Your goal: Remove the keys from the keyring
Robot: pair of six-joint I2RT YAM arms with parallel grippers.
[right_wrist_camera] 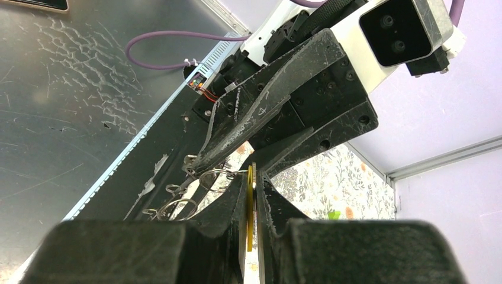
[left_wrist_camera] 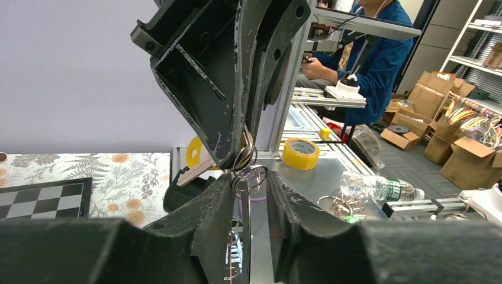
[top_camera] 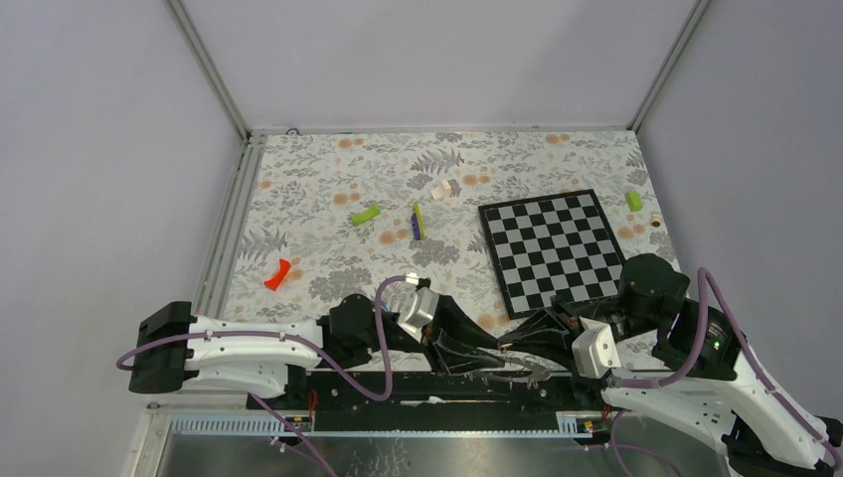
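Note:
Both grippers meet high over the table's near edge. My right gripper (top_camera: 529, 343) (right_wrist_camera: 251, 177) is shut on a yellow-tagged key (right_wrist_camera: 249, 208). Its tag and blade also show in the left wrist view (left_wrist_camera: 193, 152). Small wire rings (left_wrist_camera: 248, 171) link that key to the keyring (left_wrist_camera: 245, 236). The keyring shows as shiny wire rings and a thin metal blade between the nearly closed fingers of my left gripper (top_camera: 495, 350) (left_wrist_camera: 251, 180). From above, the silvery keyring (top_camera: 525, 372) hangs over the black base rail. No other tagged keys show clearly.
A chessboard (top_camera: 552, 248) lies at the right. Lime-green blocks (top_camera: 366, 214) (top_camera: 633, 200), a yellow-green and purple stick (top_camera: 418, 221) and a small red piece (top_camera: 277, 275) lie on the floral cloth. Beyond the table are a tape roll (left_wrist_camera: 301, 152) and a bottle (left_wrist_camera: 379, 188).

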